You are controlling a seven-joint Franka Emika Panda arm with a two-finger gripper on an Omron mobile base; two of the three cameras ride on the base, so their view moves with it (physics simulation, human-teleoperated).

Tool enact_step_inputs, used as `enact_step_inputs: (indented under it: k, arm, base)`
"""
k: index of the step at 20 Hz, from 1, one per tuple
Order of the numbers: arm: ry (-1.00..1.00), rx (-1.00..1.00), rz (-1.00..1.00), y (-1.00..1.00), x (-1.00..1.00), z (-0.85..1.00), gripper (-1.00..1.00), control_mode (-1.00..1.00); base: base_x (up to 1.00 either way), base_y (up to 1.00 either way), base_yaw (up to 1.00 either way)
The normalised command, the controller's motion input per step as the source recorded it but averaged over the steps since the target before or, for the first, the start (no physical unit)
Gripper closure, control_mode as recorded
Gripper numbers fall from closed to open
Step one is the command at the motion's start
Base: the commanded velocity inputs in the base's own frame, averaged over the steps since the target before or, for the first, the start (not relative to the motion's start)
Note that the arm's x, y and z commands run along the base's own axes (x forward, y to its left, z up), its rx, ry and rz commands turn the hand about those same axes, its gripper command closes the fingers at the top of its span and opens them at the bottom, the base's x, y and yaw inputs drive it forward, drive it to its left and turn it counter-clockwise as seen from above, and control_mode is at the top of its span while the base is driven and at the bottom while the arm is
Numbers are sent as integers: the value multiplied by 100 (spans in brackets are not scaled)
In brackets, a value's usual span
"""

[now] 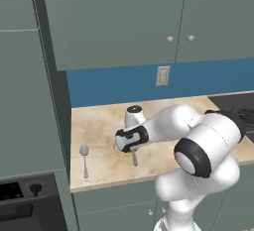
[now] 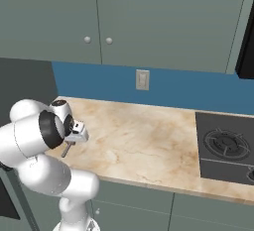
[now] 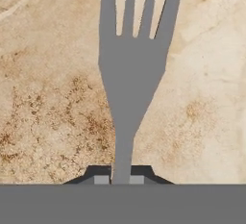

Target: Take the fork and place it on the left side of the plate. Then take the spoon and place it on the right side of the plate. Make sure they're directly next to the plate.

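The grey four-tined fork (image 3: 132, 69) is held up above the beige marble counter (image 1: 99, 126), its tines pointing away from the hand. My gripper (image 3: 121, 179) is down over its thin handle, with both dark tips pressed against the handle's sides, so it is shut on the fork. From the left base view, the gripper (image 1: 130, 148) sits low at the counter's middle and the fork's handle (image 1: 134, 158) sticks out below it. The spoon (image 1: 85, 158) lies apart to the left near the front edge. The right base view has the gripper (image 2: 74, 138) over the fork (image 2: 66, 149). The plate is out of view.
A black cooktop (image 2: 225, 145) is set into the counter at the right. A wall outlet (image 1: 162, 75) sits on the blue backsplash under grey cabinets. A tall cabinet wall (image 1: 30, 101) bounds the counter's left end, with an oven (image 1: 20, 195) below it.
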Motion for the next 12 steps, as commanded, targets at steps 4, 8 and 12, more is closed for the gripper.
enact_step_inputs:
  k: [4, 8, 12]
  arm:
    - [-2, 0, 0, -32, -45, 43, 100, -100]
    - [-3, 0, 0, -27, -48, 82, 100, -100]
    - [-6, 0, 0, -15, -41, 75, 100, -100]
  base:
    - [0, 0, 0]
    - [0, 0, 0]
    - [0, 0, 0]
